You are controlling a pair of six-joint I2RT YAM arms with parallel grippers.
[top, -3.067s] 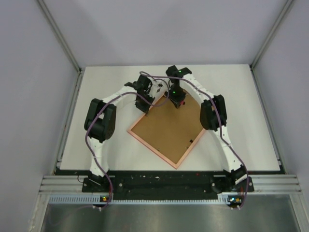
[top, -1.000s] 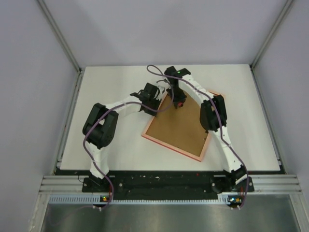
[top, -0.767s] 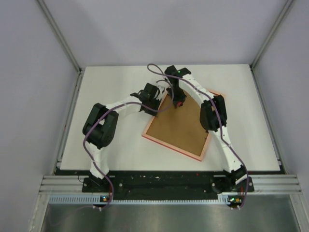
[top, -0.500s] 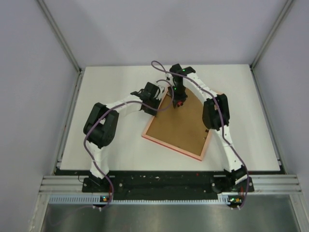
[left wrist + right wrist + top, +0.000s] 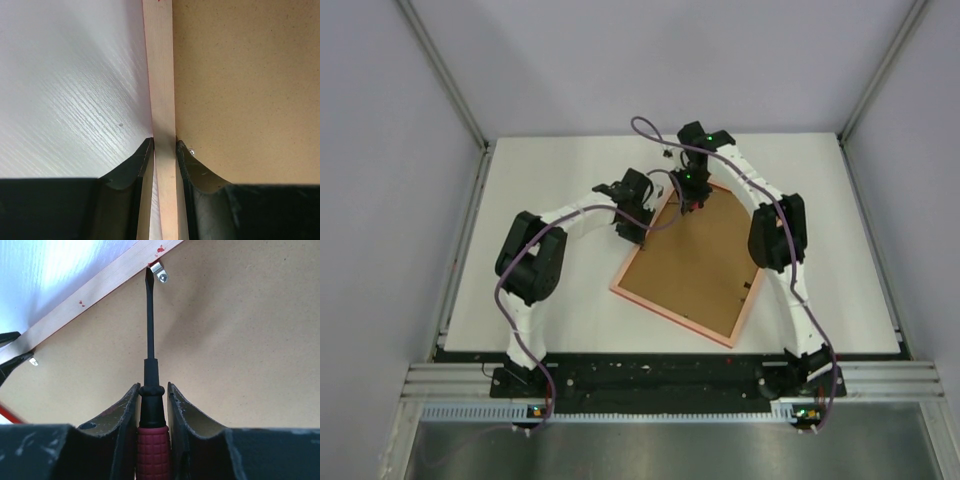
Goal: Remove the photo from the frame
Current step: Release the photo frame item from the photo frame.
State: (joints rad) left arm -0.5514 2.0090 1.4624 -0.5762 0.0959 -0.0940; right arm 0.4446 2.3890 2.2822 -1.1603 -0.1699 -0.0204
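Frame (image 5: 670,315) lies back-up, its rim pinched between the fingers of my left gripper (image 5: 164,148); the photo is hidden beneath the backing board (image 5: 225,340). My right gripper (image 5: 152,390) is clamped on a screwdriver (image 5: 149,315), whose tip, straight ahead of my fingers, is at a metal clip (image 5: 160,273). I should lever that clip aside gently and brace the rim with my left.

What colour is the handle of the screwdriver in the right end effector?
The handle is dark red; the right wrist view shows it best.

I count one frame (image 5: 690,265), one table (image 5: 540,170), one red-handled screwdriver (image 5: 150,340), two metal clips (image 5: 160,271) that I can make out, and two of my own: left gripper (image 5: 164,142), right gripper (image 5: 153,385).
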